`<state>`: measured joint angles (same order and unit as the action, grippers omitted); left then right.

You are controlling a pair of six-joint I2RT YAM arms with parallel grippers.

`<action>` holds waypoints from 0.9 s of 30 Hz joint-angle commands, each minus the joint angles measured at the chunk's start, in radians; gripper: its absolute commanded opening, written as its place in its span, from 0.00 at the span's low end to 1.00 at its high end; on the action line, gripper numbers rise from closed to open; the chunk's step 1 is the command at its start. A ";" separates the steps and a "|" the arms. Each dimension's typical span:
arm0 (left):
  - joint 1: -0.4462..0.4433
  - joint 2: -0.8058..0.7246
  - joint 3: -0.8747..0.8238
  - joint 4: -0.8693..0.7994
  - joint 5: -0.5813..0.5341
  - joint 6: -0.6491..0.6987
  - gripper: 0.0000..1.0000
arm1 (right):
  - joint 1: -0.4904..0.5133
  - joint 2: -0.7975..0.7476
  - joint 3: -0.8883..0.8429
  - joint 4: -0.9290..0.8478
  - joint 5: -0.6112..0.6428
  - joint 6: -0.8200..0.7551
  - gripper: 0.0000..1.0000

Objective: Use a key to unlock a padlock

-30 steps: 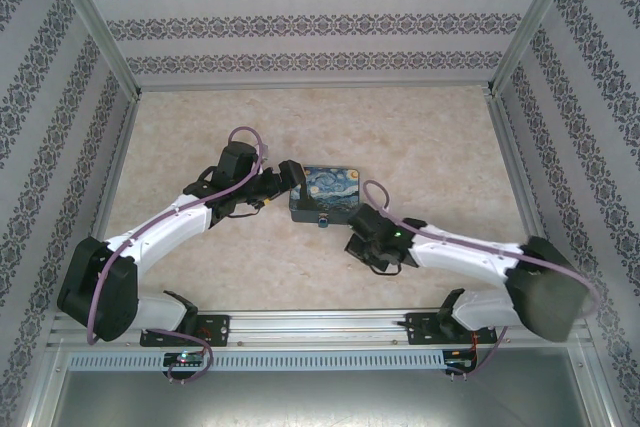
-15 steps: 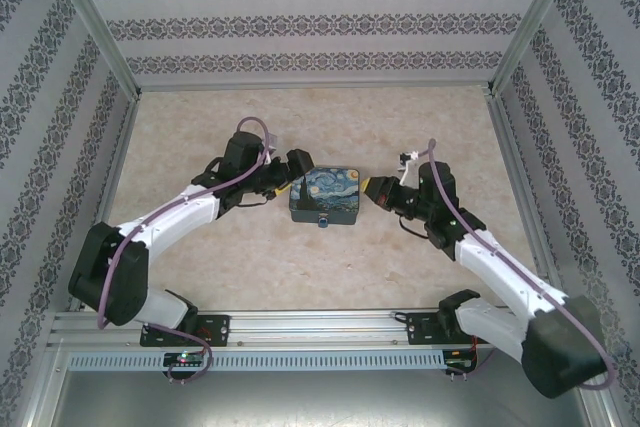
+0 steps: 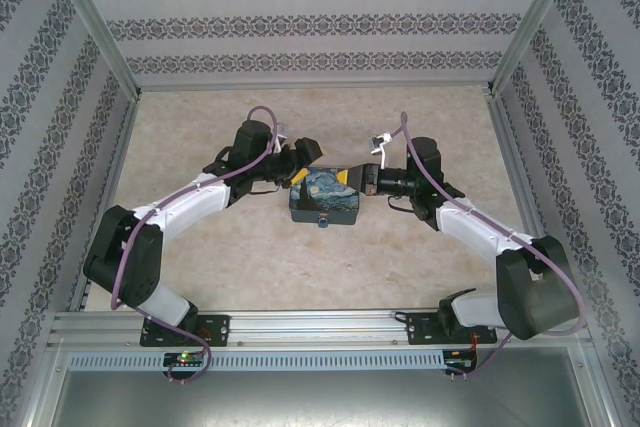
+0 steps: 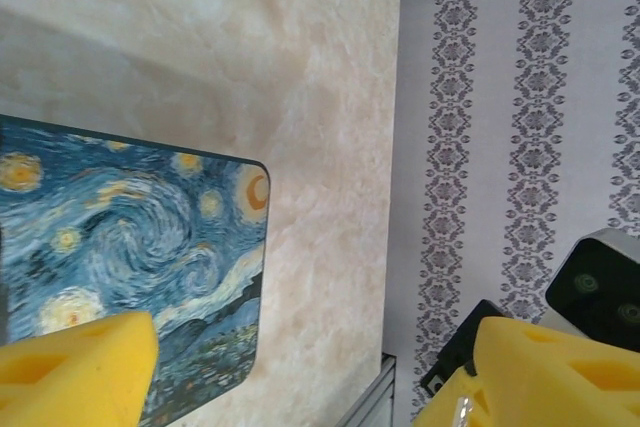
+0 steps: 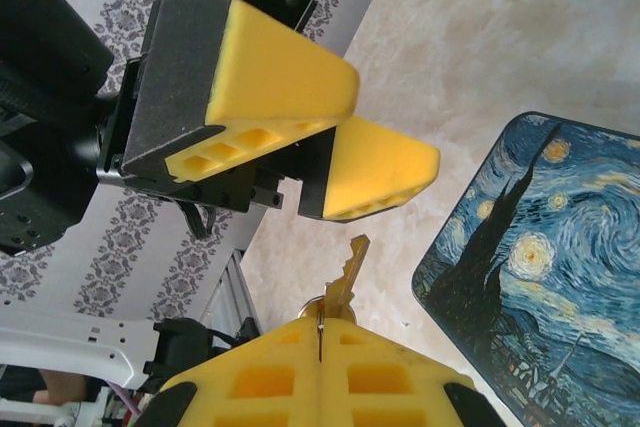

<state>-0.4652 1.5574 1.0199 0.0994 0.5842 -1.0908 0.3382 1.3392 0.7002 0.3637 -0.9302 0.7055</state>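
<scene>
In the middle of the bench (image 3: pixel 300 267) a tin box sits with its painted night-sky lid up. A small blue piece (image 3: pixel 325 222) sits at its near edge (too small to tell what it is). The two arms reach in from either side and meet just beyond the box's far edge.

The left end effector (image 3: pixel 310 155) stands wide at the box's far left corner. In the left wrist view its yellow pads (image 4: pixel 75 367) are well apart with nothing between them, and one pad overlaps the box's painted corner.

The right end effector (image 3: pixel 355 179) is at the far right corner, its pads (image 5: pixel 380 377) pressed together on the key (image 5: pixel 346 267). In the right wrist view the key's thin metal blade pokes out from between them. It points toward the left end effector's spread pads, and the box lies off to one side of it.
</scene>
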 commanded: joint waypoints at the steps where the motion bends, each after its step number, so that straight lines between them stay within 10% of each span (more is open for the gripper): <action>1: -0.018 0.024 0.037 0.060 0.028 -0.026 0.80 | 0.020 0.018 0.031 0.027 -0.032 -0.050 0.00; 27: -0.098 0.083 0.037 0.099 0.024 -0.029 0.47 | 0.031 0.078 0.047 0.013 0.030 -0.047 0.00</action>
<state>-0.5480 1.6238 1.0458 0.1642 0.6018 -1.1339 0.3580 1.4147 0.7242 0.3618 -0.9054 0.6804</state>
